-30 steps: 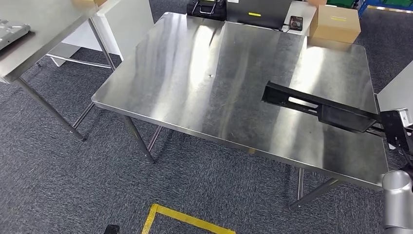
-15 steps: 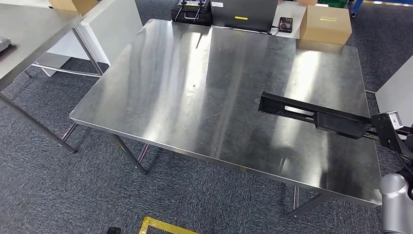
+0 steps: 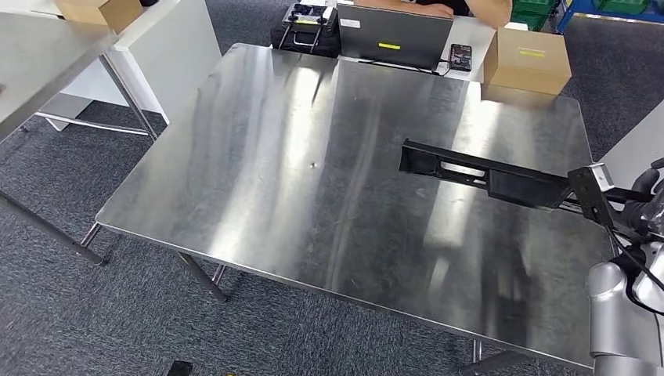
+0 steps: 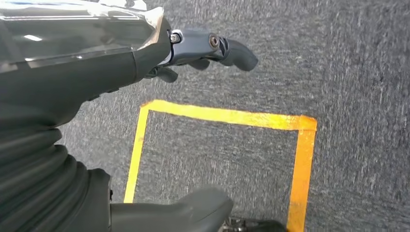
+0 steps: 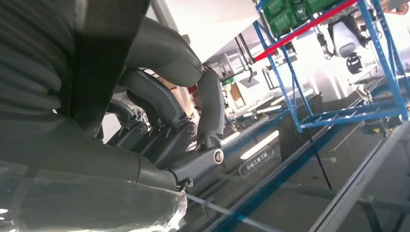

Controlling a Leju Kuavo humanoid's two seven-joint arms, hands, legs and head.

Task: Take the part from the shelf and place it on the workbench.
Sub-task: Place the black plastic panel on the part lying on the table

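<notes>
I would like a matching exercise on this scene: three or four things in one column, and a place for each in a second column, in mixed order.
Things:
1. black part
2. cardboard box
3. laptop
4. yellow tape

Places:
a. on the carpet
b. in the right hand, over the workbench
c. just beyond the far right corner of the workbench
d. beyond the workbench's far edge

Pairs: 1-b, 2-c, 3-d, 4-a
</notes>
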